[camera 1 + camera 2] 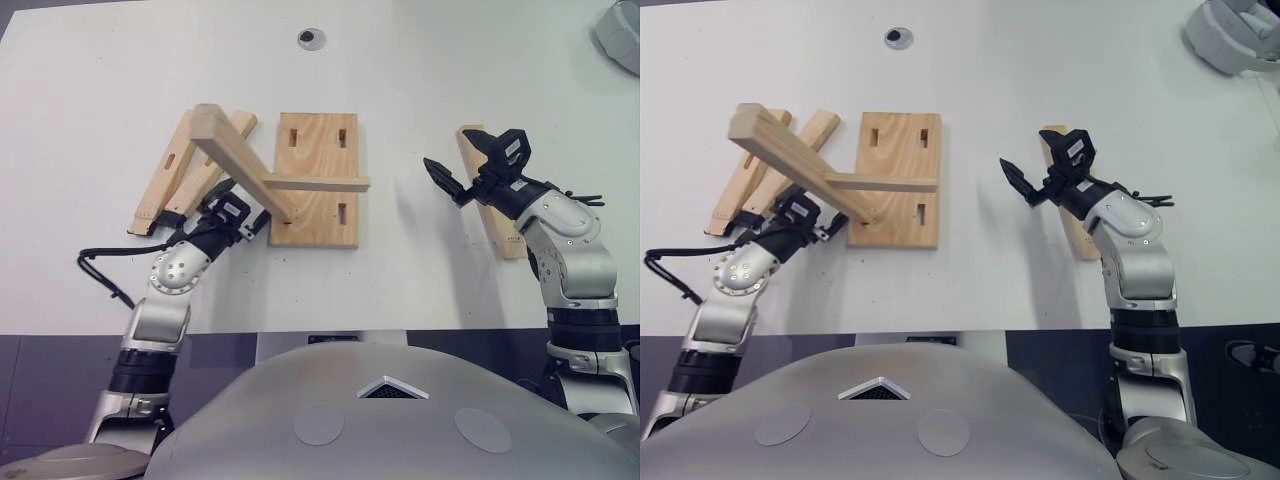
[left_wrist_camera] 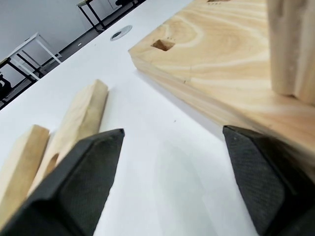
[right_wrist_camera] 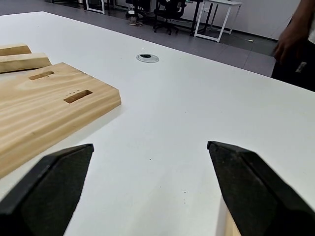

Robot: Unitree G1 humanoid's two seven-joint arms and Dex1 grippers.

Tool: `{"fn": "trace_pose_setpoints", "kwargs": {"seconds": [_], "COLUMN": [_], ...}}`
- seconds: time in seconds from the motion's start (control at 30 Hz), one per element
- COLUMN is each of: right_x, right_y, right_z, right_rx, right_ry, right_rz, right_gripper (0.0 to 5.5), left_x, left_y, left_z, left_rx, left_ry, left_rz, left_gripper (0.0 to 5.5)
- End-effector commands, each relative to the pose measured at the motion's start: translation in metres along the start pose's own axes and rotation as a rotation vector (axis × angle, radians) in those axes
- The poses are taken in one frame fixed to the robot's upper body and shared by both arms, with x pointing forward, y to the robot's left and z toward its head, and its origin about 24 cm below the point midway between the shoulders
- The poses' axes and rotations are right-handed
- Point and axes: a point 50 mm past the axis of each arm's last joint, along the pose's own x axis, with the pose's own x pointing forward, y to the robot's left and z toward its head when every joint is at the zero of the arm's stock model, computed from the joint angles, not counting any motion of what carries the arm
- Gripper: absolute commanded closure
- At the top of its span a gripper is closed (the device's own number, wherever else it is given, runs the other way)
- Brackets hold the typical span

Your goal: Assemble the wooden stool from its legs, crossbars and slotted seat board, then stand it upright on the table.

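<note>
**Stool part-built, both end effectors empty**

A pale rectangular wooden seat board (image 1: 320, 150) w/ four slots lies flat mid-tabletop (image 1: 420, 80). Its slots face up, likely so the legs can be pushed in from above. One thick pale wooden leg (image 1: 238, 158) stands tilted, its foot at the board's near-left slot. A thin wooden crossbar (image 1: 325, 183) juts from it over the board toward the right (its free end joins nothing yet). Two more flat wooden legs (image 1: 160, 180) lie side by side just left of the board. A fourth leg (image 1: 507, 238) lies well apart on the right, prob. staged for that arm.

The black two-finger left end effector (image 2: 170, 147) sits low by the board's near-left corner, fingers apart, holding nothing. The right end effector (image 1: 455, 150) hovers btwn the board and the fourth leg, also spread and empty.

The head views give the whole layout & the leg's lean. The left wrist view adds the leg's foot on the board up close, though I can't tell if it is fully seated. The right wrist view shows two slots from low and side-on.
</note>
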Motion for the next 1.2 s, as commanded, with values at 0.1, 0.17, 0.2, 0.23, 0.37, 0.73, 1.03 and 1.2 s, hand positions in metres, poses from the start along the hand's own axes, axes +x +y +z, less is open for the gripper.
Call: {"fn": "trace_pose_setpoints", "kwargs": {"seconds": [0.1, 0.17, 0.2, 0.23, 0.37, 0.73, 1.03, 1.2], "right_x": [0.001, 0.001, 0.000, -0.001, 0.000, 0.003, 0.003, 0.004], "right_y": [-0.001, 0.000, 0.001, 0.002, 0.003, 0.004, 0.009, 0.012], "right_z": [0.001, 0.000, -0.001, -0.002, -0.004, -0.003, -0.005, -0.007], "right_rx": [-0.015, -0.009, -0.004, -0.001, 0.005, 0.002, 0.013, 0.024], "right_ry": [-0.009, -0.009, -0.009, -0.009, -0.012, -0.015, -0.018, -0.022], "right_rz": [-0.017, -0.019, -0.026, -0.030, -0.036, -0.030, -0.033, -0.040], "right_gripper": [1.18, 1.18, 1.18, 1.18, 1.18, 1.18, 1.18, 1.18], "left_x": [-0.014, -0.026, -0.028, -0.029, -0.026, -0.032, -0.031, -0.027], "left_y": [0.032, 0.059, 0.073, 0.083, 0.091, 0.090, 0.097, 0.097], "left_z": [0.012, 0.019, 0.019, 0.016, -0.008, -0.010, -0.017, -0.011], "left_rx": [0.060, 0.064, 0.039, 0.007, -0.210, -0.332, -0.270, -0.285], "left_ry": [0.002, 0.003, 0.012, 0.033, 0.112, 0.226, 0.386, 0.367], "left_rz": [0.136, 0.243, 0.282, 0.300, 0.165, 0.034, 0.088, 0.055], "left_gripper": [1.79, 1.79, 1.79, 1.79, 1.79, 1.79, 1.79, 1.79]}}
